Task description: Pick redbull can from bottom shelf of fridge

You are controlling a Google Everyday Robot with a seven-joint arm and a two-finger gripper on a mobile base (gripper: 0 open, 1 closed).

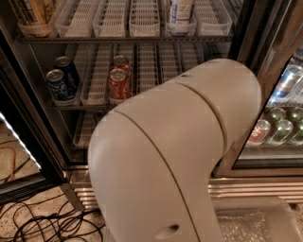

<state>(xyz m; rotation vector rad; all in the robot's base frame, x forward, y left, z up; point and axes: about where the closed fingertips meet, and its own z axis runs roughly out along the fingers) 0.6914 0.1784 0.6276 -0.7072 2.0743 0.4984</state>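
Note:
The fridge [33, 118] stands open in front of me, with a black frame and wire racks. My arm's large cream link [175, 156] fills the middle of the camera view. It hides my gripper, which is somewhere behind it, toward the lower part of the fridge. Only a left strip of the bottom shelf [84, 132] shows, with a white slotted lane tray. No redbull can shows there; the arm covers most of that shelf.
The middle rack holds two wider dark-blue cans [60, 81] and red cans [118, 81]. A pale blue-and-white can [180, 13] stands on the top rack. The glass door [279, 118] at right shows cans behind it. Ribbed steel base [255, 186] below. Black cables [42, 222] lie on the floor.

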